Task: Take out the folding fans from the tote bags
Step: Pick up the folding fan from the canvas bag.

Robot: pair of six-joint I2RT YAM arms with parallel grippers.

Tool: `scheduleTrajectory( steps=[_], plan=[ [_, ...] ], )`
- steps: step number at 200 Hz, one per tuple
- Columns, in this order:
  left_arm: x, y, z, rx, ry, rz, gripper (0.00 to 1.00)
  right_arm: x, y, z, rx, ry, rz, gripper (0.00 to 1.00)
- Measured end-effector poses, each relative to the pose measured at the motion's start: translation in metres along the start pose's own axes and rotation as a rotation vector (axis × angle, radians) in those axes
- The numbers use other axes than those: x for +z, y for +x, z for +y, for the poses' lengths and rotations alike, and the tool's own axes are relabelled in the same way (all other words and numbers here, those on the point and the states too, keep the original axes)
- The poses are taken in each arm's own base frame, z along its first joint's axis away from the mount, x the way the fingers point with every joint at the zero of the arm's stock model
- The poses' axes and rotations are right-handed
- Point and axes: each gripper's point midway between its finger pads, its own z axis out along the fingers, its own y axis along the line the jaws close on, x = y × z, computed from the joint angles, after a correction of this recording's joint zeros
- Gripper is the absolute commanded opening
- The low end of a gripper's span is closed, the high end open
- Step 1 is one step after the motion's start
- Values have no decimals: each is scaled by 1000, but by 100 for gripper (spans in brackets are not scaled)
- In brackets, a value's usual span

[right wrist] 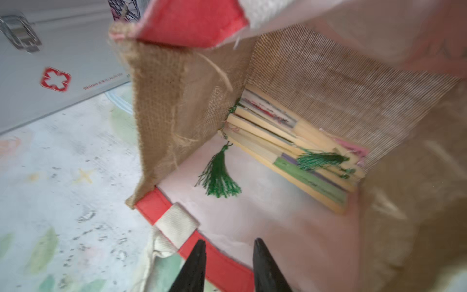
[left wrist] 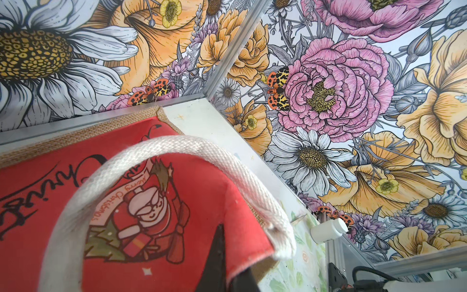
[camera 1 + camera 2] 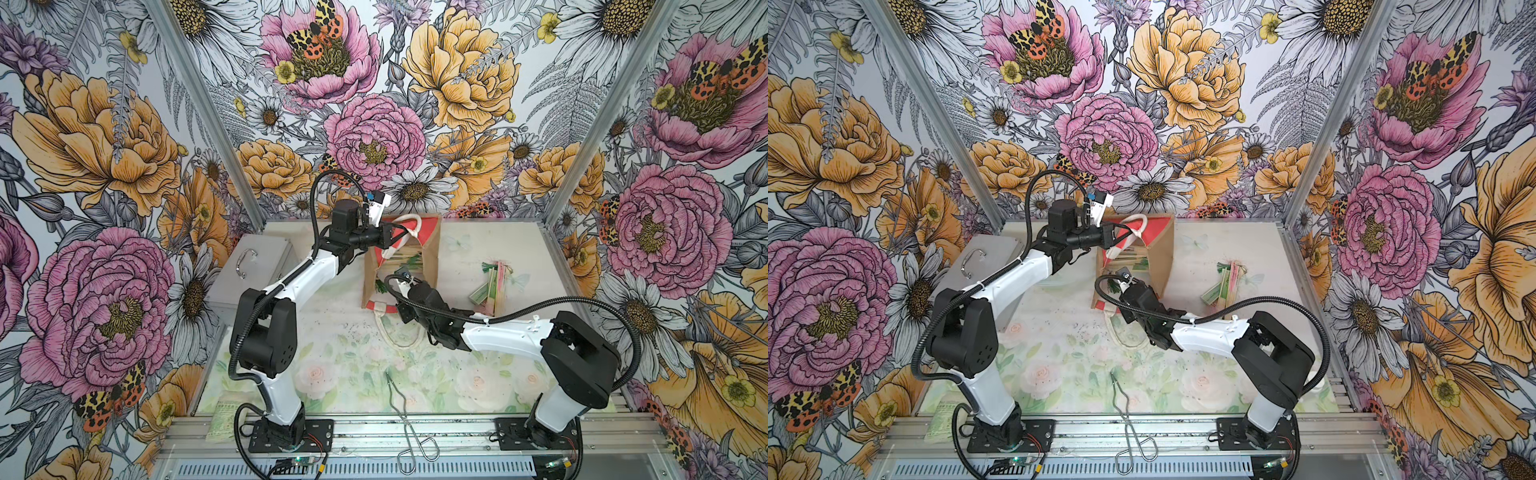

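The tote bag [image 3: 432, 257] [image 3: 1163, 257] lies on its side at the back of the table, its mouth facing the front. My left gripper [image 3: 392, 232] [image 2: 227, 273] is shut on the edge of the bag's red upper panel [image 2: 177, 240] and holds it lifted beside a white rope handle [image 2: 227, 161]. Several folding fans [image 1: 298, 141] [image 3: 405, 253] lie stacked at the back of the bag, a green tassel [image 1: 218, 177] trailing from them. My right gripper [image 1: 228, 242] is partly open and empty just above the striped rim [image 1: 161, 209] of the mouth. More folding fans [image 3: 490, 291] [image 3: 1221, 286] lie on the table right of the bag.
A grey metal case [image 3: 253, 270] stands left of the bag, close to my left arm. Metal tongs [image 3: 405, 411] lie at the front middle, reaching over the rail. A white bottle [image 2: 328, 230] sits by the frame. The bag's other rope handle [image 3: 395, 336] lies on the mat.
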Motion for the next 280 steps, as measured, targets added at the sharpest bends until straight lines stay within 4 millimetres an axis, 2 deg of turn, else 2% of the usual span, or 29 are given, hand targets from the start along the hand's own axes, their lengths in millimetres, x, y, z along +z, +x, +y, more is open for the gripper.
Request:
scheduleTrajectory(
  steps=[52,102,155,188,240,280],
  plan=[
    [-2,3,-1,-15,22,17,0,4,-2,-35,-262,152,75,34],
    [-3,4,-3,-20,36,26,0,16,21,-45,-310,203,207,35],
    [-4,5,-3,-21,38,28,0,22,22,-55,-27,197,216,34],
    [-4,5,-3,-21,38,28,0,37,26,-57,207,146,225,33],
    [-4,6,-2,-25,36,31,0,61,44,-41,430,71,277,33],
    [-4,7,-1,-29,33,34,0,76,34,-29,653,-50,194,32]
  ],
)
